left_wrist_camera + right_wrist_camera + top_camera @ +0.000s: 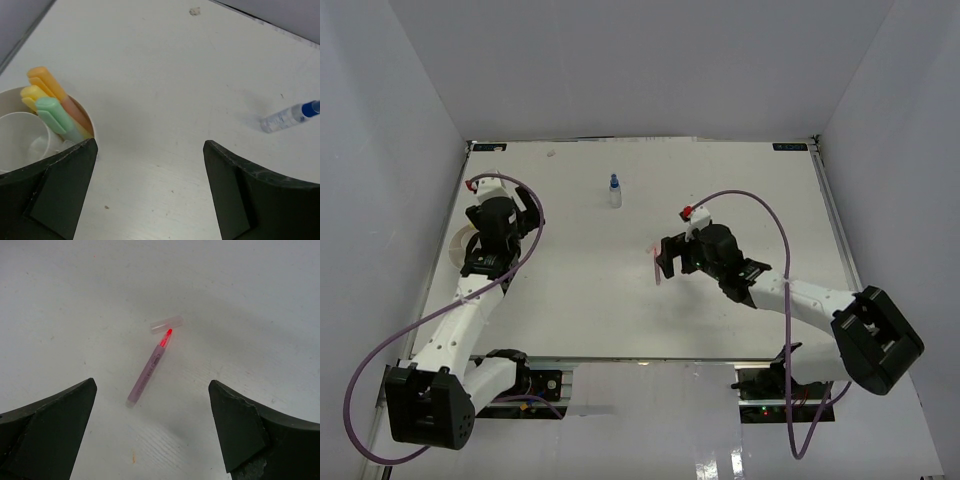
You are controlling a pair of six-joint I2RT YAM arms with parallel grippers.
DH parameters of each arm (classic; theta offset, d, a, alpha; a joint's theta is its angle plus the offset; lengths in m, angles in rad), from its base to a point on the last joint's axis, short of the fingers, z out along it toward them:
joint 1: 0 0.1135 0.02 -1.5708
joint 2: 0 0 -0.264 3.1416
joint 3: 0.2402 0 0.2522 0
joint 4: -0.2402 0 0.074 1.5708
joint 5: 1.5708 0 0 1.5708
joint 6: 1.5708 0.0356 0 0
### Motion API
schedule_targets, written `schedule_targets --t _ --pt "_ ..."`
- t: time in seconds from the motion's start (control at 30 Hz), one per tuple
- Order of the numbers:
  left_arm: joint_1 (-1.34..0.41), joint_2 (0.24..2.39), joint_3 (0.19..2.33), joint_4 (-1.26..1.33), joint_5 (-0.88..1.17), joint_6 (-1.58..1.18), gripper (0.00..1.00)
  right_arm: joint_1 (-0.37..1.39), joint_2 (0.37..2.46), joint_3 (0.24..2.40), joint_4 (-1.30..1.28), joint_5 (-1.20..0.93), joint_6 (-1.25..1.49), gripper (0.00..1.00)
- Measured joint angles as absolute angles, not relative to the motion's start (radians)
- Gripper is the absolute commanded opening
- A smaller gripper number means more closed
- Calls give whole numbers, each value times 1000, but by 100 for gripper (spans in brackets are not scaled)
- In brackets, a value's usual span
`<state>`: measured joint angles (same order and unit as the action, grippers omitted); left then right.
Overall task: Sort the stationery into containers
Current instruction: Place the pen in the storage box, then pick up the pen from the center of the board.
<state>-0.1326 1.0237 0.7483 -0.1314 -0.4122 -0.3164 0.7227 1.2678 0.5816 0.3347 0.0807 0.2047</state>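
Note:
The white round dish point(11, 102) sits at the table's left, partly under my left arm point(458, 240). Orange point(47, 82), yellow point(31, 94) and green point(52, 112) markers lie in one of its compartments, their ends over the rim. My left gripper point(150, 141) hangs open just right of the dish, with bare table between its fingers. A white bottle with a blue cap point(285, 116) is farther right point(614, 192). A pinkish pen with a red tip point(147, 372) lies on the table ahead of my open right gripper point(153, 381). Its clear cap point(166, 323) lies loose beside the tip.
White walls close in the table on the left, back and right. A small speck point(194, 11) lies near the back edge. Each arm trails a purple cable point(760, 205).

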Motion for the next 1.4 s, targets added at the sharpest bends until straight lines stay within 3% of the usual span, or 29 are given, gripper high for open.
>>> schedule_targets --t 0.47,0.7,0.8,1.0,1.23,1.4 --pt "-133 997 762 -210 -165 -351 98 910 1704 916 -49 289 356 67" --pt "-133 989 762 -218 -94 -365 98 912 1735 947 -89 350 400 43" --pt "-133 989 762 -221 -67 -371 98 910 1735 947 -96 366 419 27" --pt "-132 992 767 -241 71 -406 98 910 1700 907 -91 390 457 10" --pt "-148 993 787 -252 287 -513 97 912 1545 770 -133 398 470 8" --pt "-274 997 804 -236 350 -603 94 929 1325 664 -70 365 417 8"
